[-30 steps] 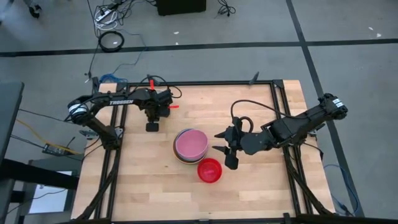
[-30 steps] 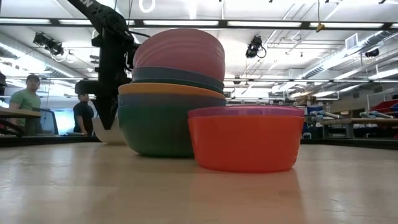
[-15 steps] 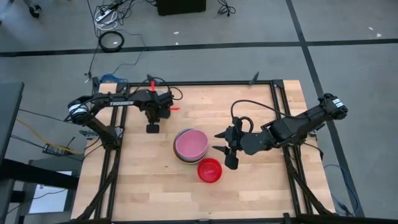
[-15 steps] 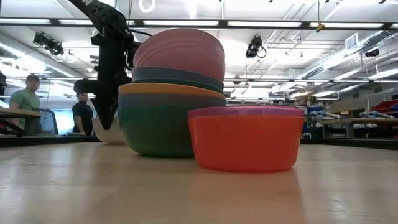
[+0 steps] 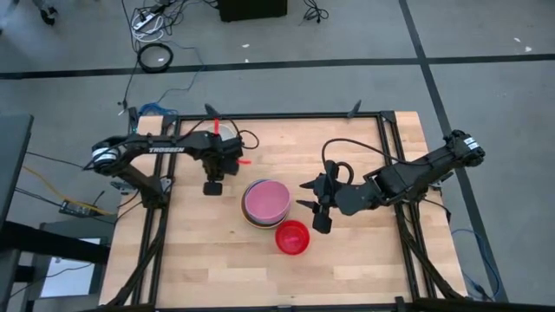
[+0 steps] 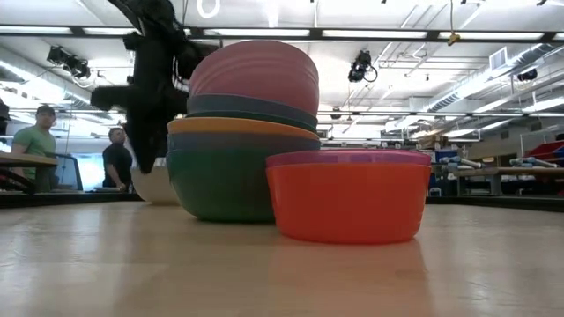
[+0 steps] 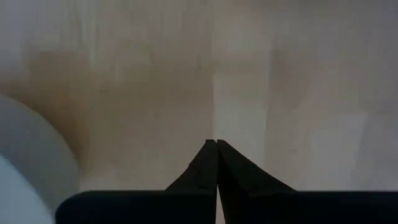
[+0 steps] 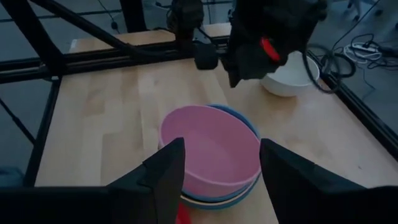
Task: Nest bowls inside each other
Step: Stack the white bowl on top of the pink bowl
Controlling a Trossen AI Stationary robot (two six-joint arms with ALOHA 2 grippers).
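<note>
While the table (image 5: pixel 364 256) bears everything, the stack (image 5: pixel 264 205) sits mid-table, mouths up, pink bowl (image 5: pixel 265 200) topmost; a white bowl (image 8: pixel 290 78) stands far back; the red bowl (image 5: pixel 292 237) rests upright beside the stack; the right gripper (image 5: pixel 314 208) hovers splayed, empty, near the stack; the left gripper (image 5: pixel 212 184) hangs pinched closed, empty.

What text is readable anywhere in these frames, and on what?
"TROSSEN": white letters along the left arm in the high view, only just readable.
Nothing else: the bowls are plain, and any markings on the right arm or in the room behind are too small to read.
</note>
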